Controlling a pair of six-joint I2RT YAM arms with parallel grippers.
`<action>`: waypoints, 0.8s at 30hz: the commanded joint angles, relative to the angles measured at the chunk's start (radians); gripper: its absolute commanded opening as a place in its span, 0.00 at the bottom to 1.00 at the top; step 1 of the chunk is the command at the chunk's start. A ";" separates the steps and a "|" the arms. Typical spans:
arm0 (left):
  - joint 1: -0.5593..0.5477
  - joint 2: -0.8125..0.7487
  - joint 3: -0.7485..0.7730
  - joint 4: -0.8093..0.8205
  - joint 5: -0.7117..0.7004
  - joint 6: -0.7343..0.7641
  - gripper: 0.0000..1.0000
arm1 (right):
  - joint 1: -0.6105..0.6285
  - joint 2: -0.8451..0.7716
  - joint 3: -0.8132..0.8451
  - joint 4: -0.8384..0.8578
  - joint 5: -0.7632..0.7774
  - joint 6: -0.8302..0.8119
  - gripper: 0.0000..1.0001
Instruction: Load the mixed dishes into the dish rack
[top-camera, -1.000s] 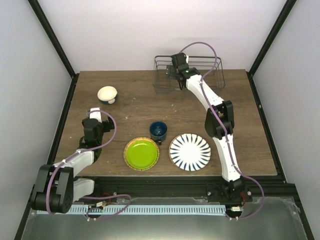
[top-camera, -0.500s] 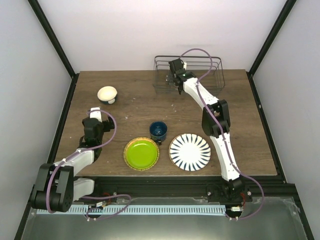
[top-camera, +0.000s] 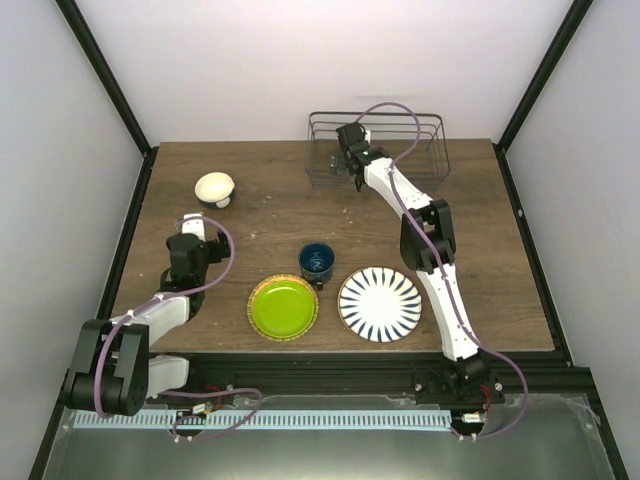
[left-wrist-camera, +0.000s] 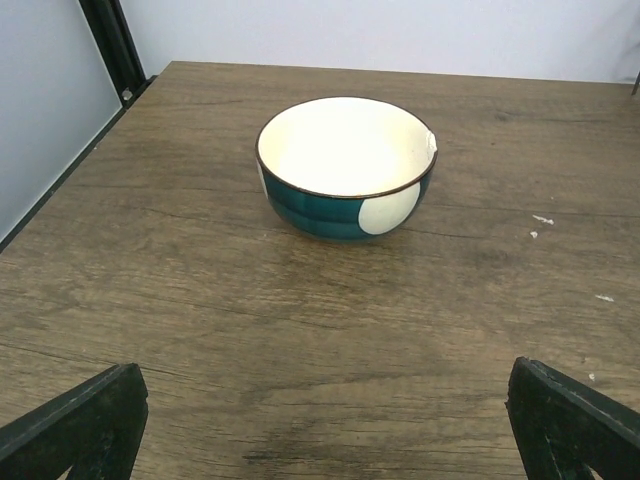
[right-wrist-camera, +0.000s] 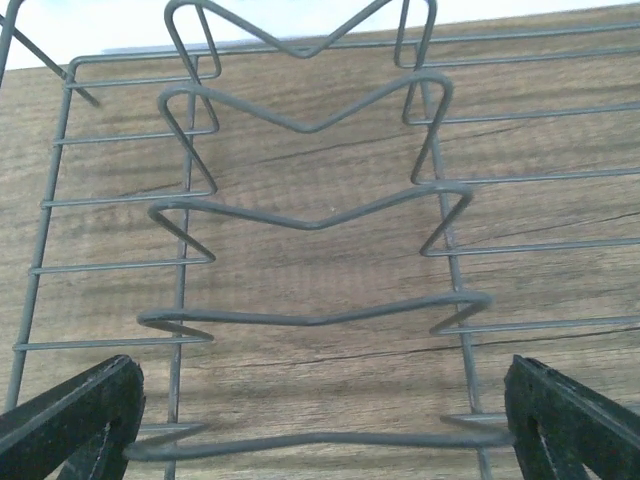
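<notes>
**Rack's got nothing in it, no dish picked up yet**

Both claws gape wide and hold nothing. The right gripper (top-camera: 347, 150) hangs over the left end of the dark-grey wire dish rack (top-camera: 430, 150) (bare dividers below). The left gripper (left-wrist-camera: 322, 420) faces the small white bowl (left-wrist-camera: 345, 165), well left of the rack. The dark blue handled mug (top-camera: 317, 262), lime-green plate (top-camera: 283, 307) and blue-striped white plate (top-camera: 379, 304) sit well in front of the rack. Next, I'd guess: pinch the bowl's rim.

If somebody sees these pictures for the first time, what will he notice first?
The lime-green plate and the white plate with dark-blue stripes strike first, side by side at the near edge of the table, with the dark blue mug just behind them. Then the right arm, reaching far to the wire dish rack at the back, its open right gripper over bare dividers.
</notes>
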 joint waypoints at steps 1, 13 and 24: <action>-0.004 0.010 0.028 -0.003 0.013 0.009 1.00 | -0.005 0.041 0.036 -0.050 -0.039 0.010 1.00; -0.005 0.042 0.043 -0.007 0.025 0.014 1.00 | -0.055 0.068 0.084 -0.059 -0.178 0.012 1.00; -0.012 0.061 0.057 -0.019 0.028 0.024 1.00 | -0.043 0.041 0.026 -0.123 -0.200 -0.003 1.00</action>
